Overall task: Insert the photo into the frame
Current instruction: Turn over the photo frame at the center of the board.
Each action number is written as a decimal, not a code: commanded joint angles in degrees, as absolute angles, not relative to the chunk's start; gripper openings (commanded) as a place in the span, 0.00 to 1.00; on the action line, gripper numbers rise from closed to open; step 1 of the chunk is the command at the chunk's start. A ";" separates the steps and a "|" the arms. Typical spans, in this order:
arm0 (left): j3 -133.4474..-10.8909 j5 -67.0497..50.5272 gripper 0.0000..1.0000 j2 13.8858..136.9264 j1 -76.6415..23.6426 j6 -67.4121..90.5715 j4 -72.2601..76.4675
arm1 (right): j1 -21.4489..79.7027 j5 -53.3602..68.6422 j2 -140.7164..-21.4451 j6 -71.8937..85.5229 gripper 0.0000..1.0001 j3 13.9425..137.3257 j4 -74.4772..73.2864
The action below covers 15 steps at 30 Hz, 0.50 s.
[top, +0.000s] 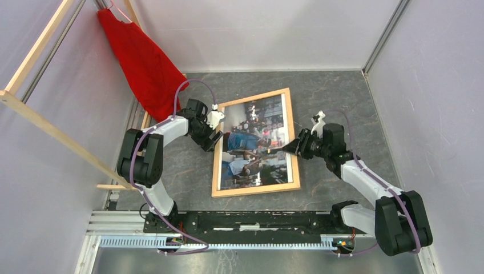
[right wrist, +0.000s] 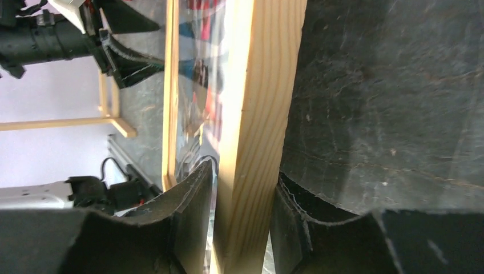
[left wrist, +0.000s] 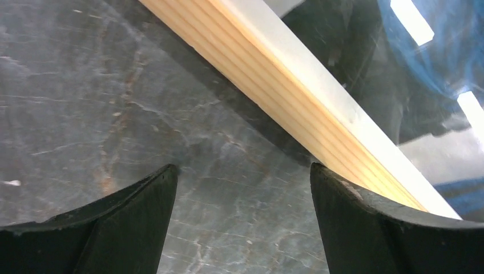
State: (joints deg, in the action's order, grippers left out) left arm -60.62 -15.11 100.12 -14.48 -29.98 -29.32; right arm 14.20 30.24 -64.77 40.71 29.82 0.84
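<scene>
Because steadying is presumably intended, the thin light-wood rectangular frame (right wrist: 259,85) is clamped between the right jaws; the left jaws are held wide and empty beside it.

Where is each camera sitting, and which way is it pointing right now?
Top external: high at the near edge, looking down at the table, the frame and the photo; left arm and right arm show.
Left wrist: low over the table, facing the frame's rail; the open left tool shows.
Right wrist: along the opposite rail, with the right tool closed on it.
Shared: both wrist views show the frame.
</scene>
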 commanded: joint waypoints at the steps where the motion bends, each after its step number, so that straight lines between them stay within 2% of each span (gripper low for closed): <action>1: -59.06 -11.15 0.91 100.89 -14.59 -34.67 -24.58 | 13.55 41.65 -65.21 52.25 0.45 24.74 29.14; 3: -58.54 -11.04 0.91 100.91 -14.57 -34.67 -24.37 | 13.37 42.10 -66.37 54.52 0.47 22.61 33.65; 6: -58.45 -11.52 0.91 100.66 -14.58 -34.33 -24.37 | 13.30 42.81 -69.04 55.42 0.56 20.65 37.26; 9: -58.98 -11.92 0.91 100.61 -14.59 -34.01 -25.03 | 12.82 43.26 -72.76 54.64 0.59 20.24 37.67; 15: -58.91 -11.36 0.91 99.90 -14.50 -34.36 -26.02 | 10.54 39.06 -77.03 44.34 0.71 23.71 24.85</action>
State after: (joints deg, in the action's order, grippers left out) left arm -59.81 -12.05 100.03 -14.15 -31.99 -26.81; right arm 11.33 38.46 -76.09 50.68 20.29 27.07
